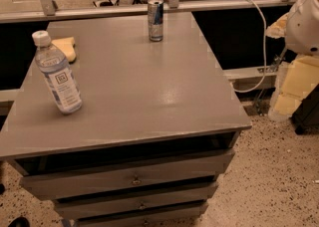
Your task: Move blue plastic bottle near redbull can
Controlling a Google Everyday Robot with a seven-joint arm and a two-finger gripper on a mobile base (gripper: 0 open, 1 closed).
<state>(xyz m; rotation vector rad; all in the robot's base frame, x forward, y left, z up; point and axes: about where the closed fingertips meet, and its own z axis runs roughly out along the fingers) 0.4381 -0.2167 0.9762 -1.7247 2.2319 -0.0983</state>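
Bottle (59, 74) stands front-left on worktop (149, 96), close to the left edge, white cap up. Worktop is grey, w/ drawers (129, 178) stacked beneath. White robot arm part (305, 19) sits at right edge of view, off the worktop; claw is fully open. Metal rail (99, 13) runs just behind the back edge. Can (156, 19) is upright at back-centre, well apart from bottle. Yellow sponge (66, 48) lies just behind bottle. Open grey surface runs btwn bottle & can.
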